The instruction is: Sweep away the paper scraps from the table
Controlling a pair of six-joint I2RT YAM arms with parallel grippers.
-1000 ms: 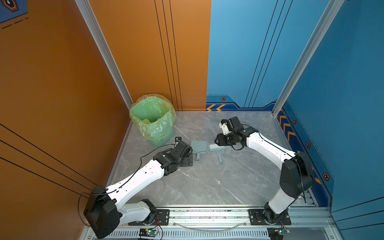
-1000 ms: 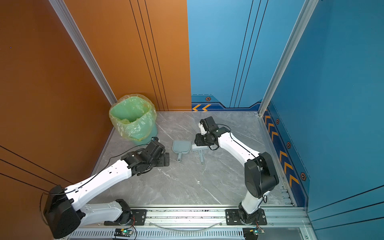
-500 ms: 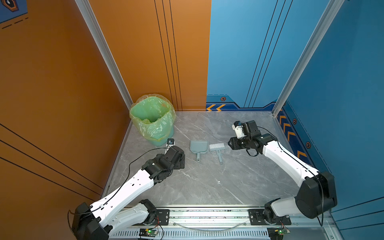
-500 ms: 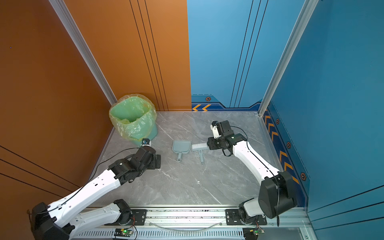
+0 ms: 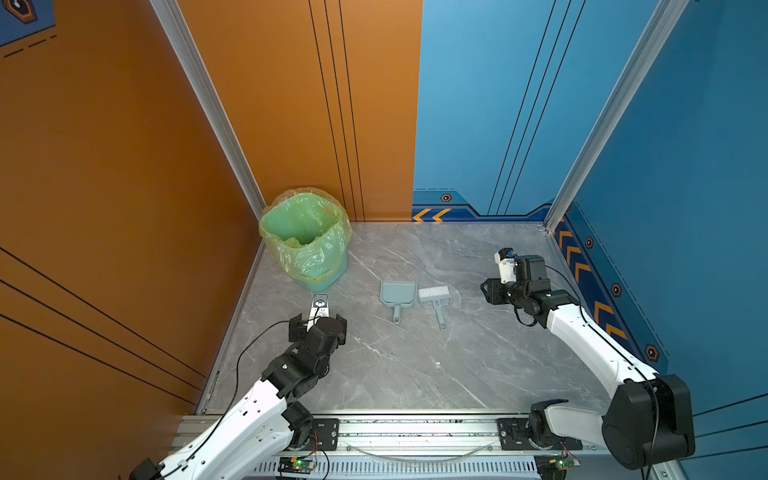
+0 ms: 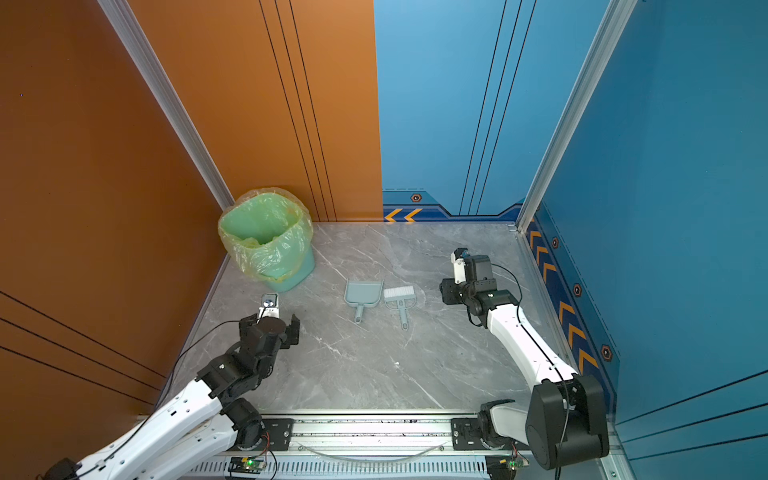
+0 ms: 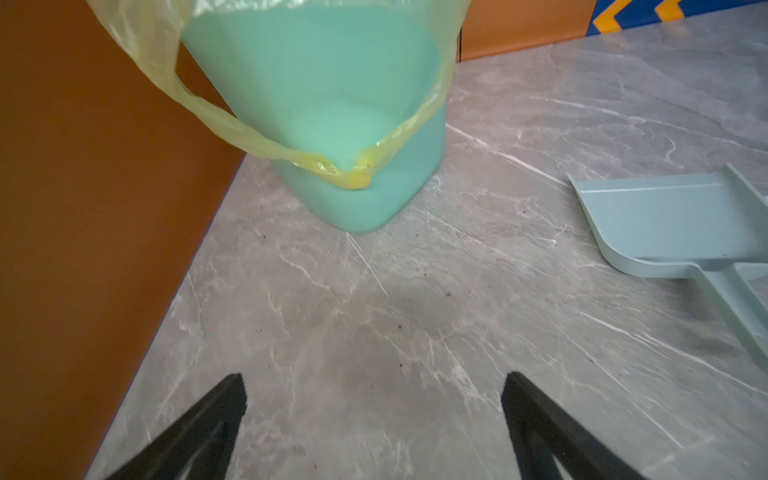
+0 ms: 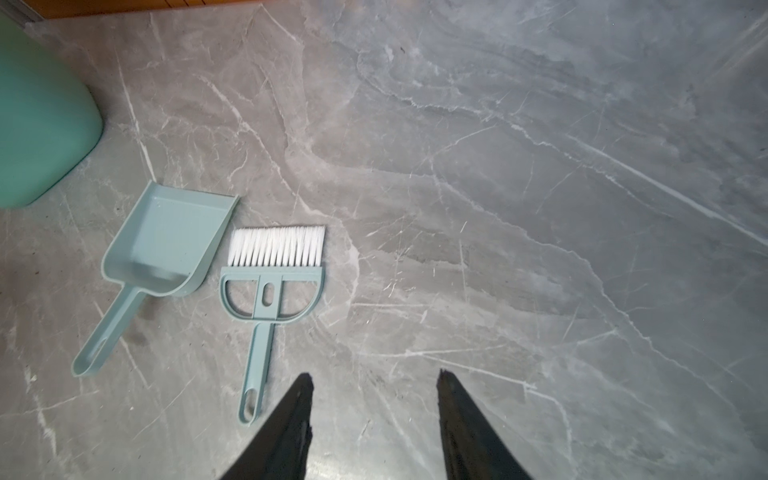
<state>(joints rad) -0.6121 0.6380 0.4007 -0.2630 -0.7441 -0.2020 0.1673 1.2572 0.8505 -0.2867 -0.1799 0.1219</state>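
paper scraps: nowhere on counter [image 5: 415, 365]; left jaws and right jaws spread, empty, drawn back from dustpan [image 5: 398, 293] and brush [image 5: 434, 294]; likely done.

The left arm [image 5: 253, 411] and right arm [image 5: 590, 345] wear white shells between black joint housings, trailing thin black cables [image 5: 237, 365]. The left claw [image 7: 374, 386] and right claw [image 8: 374, 380] end in black tapered fingers [image 7: 208, 428].
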